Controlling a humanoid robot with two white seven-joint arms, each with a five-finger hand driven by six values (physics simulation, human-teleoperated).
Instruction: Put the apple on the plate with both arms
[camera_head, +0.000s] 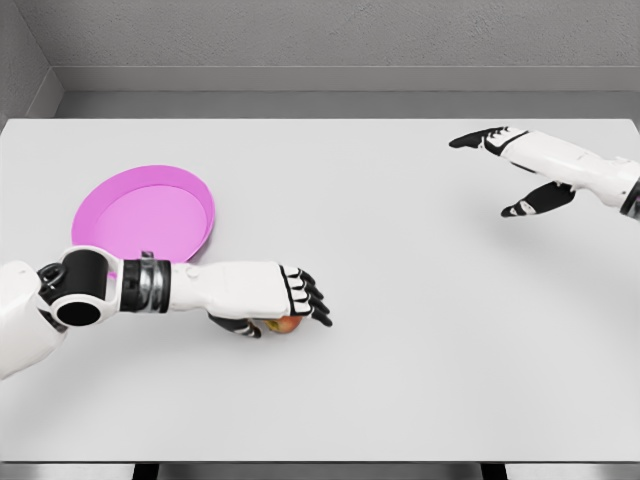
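The apple (286, 324), reddish-yellow, lies on the white table just right of the pink plate (150, 215) and is mostly hidden under my left hand (283, 310). That hand hovers flat over the apple, its fingers (308, 296) stretched out past it and the thumb (240, 326) tucked down at the apple's left side; the fingers are not closed around it. My right hand (502, 172) is far off at the upper right, above the table, with its fingers spread and holding nothing.
The table (400, 300) is a plain white surface with a grey wall behind it. The plate's near rim is partly covered by my left forearm (200, 285). The table's front edge runs along the bottom of the view.
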